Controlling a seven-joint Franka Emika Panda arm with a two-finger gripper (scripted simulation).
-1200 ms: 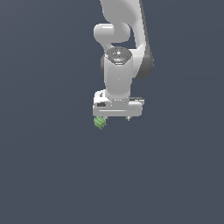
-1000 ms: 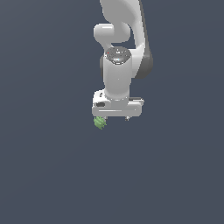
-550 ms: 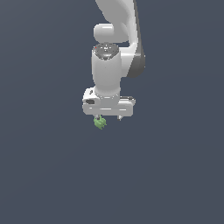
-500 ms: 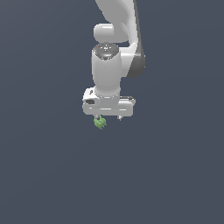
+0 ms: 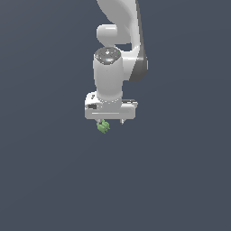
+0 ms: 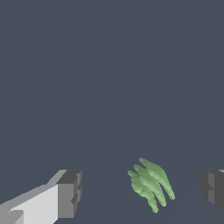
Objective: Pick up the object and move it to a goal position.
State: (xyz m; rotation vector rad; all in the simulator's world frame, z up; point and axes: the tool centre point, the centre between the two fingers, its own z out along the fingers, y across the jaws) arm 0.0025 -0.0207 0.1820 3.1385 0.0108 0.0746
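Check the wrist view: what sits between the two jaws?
The green block, lying in the gap and touching neither jaw; the gripper is open around it.

The exterior view faces the white robot arm (image 5: 118, 54) from a distance; the wrist view looks close past dark fingertips (image 6: 70, 192). Both share the tiny ridged bright-green block (image 5: 103, 127) (image 6: 150, 183).

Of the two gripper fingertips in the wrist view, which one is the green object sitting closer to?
The dark fingertip cut off by the frame edge. The green object lies between the open fingers but off-centre, leaving a wider gap to the fingertip with the white finger body showing.
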